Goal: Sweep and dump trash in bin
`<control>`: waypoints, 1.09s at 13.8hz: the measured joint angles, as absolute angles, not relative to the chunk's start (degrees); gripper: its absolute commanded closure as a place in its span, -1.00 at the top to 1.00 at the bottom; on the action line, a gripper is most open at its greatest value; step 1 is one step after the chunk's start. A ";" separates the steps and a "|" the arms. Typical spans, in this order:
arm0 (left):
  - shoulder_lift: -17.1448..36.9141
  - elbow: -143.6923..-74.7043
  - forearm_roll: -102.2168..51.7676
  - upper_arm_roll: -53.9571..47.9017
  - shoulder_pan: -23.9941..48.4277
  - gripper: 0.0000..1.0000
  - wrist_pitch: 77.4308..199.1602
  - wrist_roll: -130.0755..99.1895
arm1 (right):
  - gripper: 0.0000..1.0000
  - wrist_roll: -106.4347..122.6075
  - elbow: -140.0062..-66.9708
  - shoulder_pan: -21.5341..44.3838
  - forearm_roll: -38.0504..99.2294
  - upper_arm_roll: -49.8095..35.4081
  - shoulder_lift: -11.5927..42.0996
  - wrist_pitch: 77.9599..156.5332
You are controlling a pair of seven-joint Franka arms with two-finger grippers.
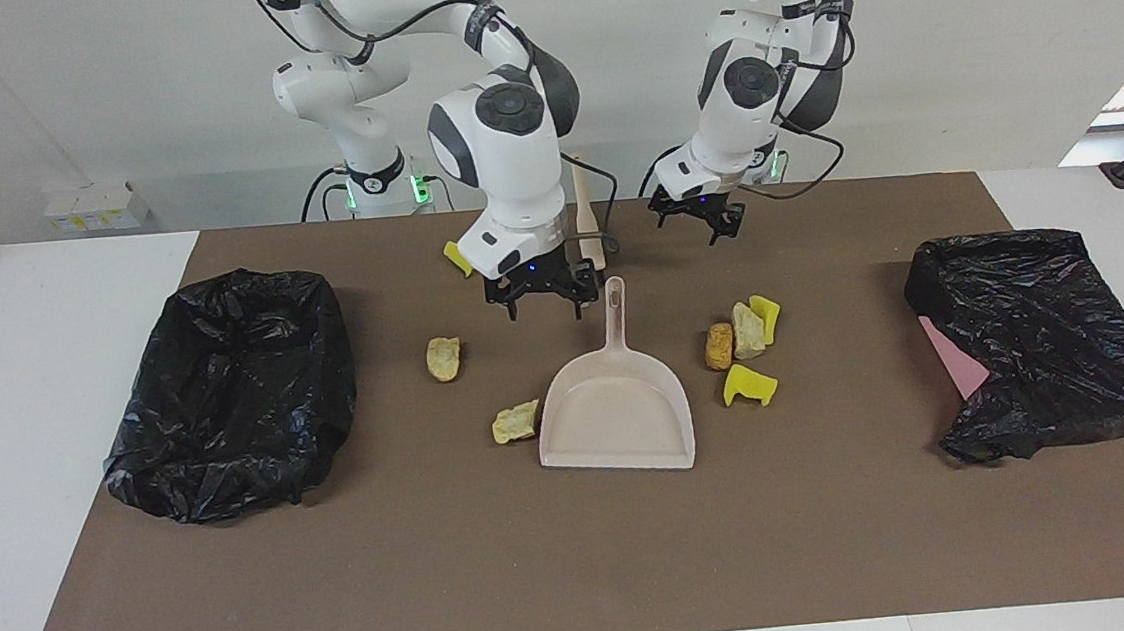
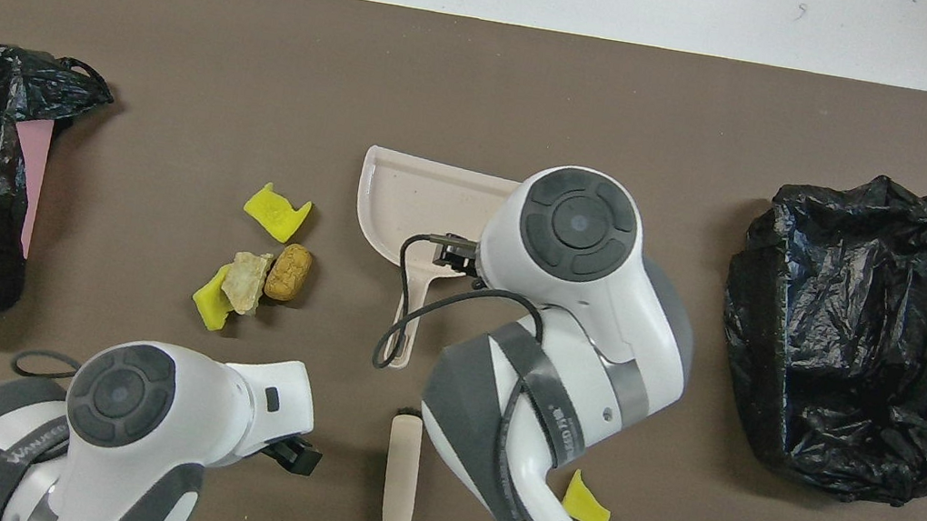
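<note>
The scattered yellow sponge bits and tan bread-like lumps [image 1: 740, 347] around the beige plastic dustpan [image 1: 619, 406] look light and soft (probably skittish), best pushed low; right gripper [image 1: 541, 297] and left gripper [image 1: 698, 217] hover, jaws spread.

- Yellow sponge bit [image 1: 458, 256], nearest the robots.
- Tan lump [image 1: 443, 358] and pale lump [image 1: 515, 421], lying apart.
- Cluster toward the left arm's end: brown lump [image 1: 719, 345], pale lump [image 1: 747, 330], two yellow sponge bits [image 1: 768, 316] [image 1: 749, 384].
</note>
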State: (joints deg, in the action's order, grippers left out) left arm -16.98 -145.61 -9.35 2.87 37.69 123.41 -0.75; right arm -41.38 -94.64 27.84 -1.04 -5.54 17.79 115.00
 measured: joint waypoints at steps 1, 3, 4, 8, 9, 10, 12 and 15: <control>-17.75 -146.81 -9.36 2.88 40.19 1.00 124.35 -3.24 | 1.00 -42.60 -93.63 29.20 -1.16 -5.50 19.39 115.00; -18.93 -147.83 -9.38 2.83 45.05 1.00 124.99 -8.46 | 1.00 -45.36 -91.05 32.05 -1.72 -5.48 22.60 115.00; -19.28 -148.00 -9.38 2.83 47.59 1.00 125.42 -11.23 | 1.00 -46.41 -90.00 33.24 -1.95 -5.46 24.04 115.00; -19.37 -149.35 -9.39 2.62 57.64 1.00 131.87 -23.58 | 0.82 -46.89 -88.75 35.25 -2.11 -5.44 27.70 114.99; -19.11 -150.02 -9.39 2.59 59.58 1.00 133.79 -25.85 | 0.75 -46.89 -88.63 35.44 -2.11 -5.44 28.37 114.99; -18.69 -150.53 -9.39 2.57 61.03 1.00 135.37 -27.74 | 0.68 -46.89 -88.57 35.64 -2.11 -5.44 28.95 114.99; -17.43 -150.98 -9.39 2.56 63.10 1.00 137.44 -30.53 | 0.54 -46.89 -88.53 35.86 -2.11 -5.44 29.54 114.99; -14.87 -151.06 -9.39 2.56 65.09 0.86 139.03 -32.84 | 0.06 -46.89 -88.30 35.88 -2.05 -5.44 29.58 114.96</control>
State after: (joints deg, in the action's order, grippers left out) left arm -14.87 -151.06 -9.39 2.56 65.09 139.03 -32.84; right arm -46.89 -88.30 35.88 -2.05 -5.44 29.58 114.96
